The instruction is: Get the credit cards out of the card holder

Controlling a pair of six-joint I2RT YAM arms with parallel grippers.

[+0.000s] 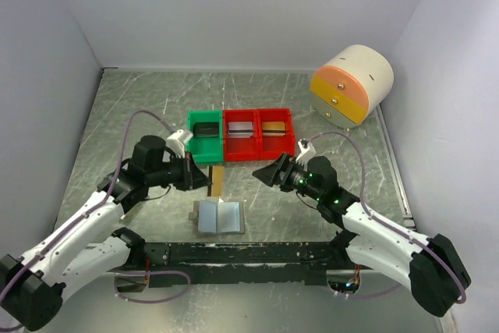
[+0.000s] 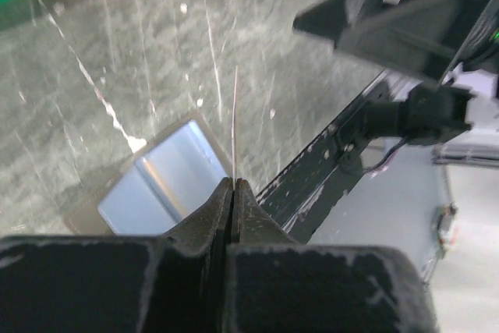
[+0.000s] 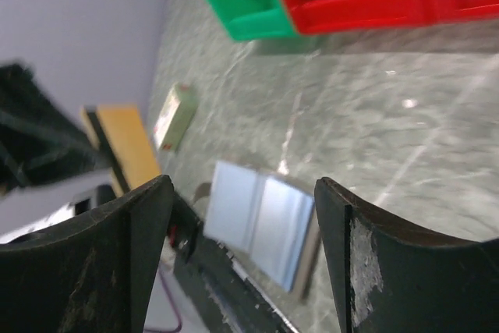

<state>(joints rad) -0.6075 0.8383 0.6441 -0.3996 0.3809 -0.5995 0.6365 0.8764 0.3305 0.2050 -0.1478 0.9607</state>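
Presently, a thin flat orange-tan credit card (image 1: 217,179) is pinched between the left fingers (image 2: 212,220), which are pressed together on one of its edges. In the left wrist view it is seen edge-on as a fine line running straight out from the fingertips. The flat grey two-panel card holder with pale blue translucent pockets (image 1: 220,216) is laid open on the grey marbled bench (image 1: 140,99), below the left fingertips and apart from the held card. The right fingers (image 3: 132,228) are spread wide with nothing between them, and in the right wrist view the open card holder is framed in the gap between them, lying beyond the tips. The right fingers are pointed towards the left ones, near the card but not touching it. A small pale box (image 1: 193,214) is set some way from the holder, on the side of the left fingers. A green plastic bin (image 1: 207,136) and two red plastic bins (image 1: 259,133) are lined up in a row beyond both pairs of fingers.
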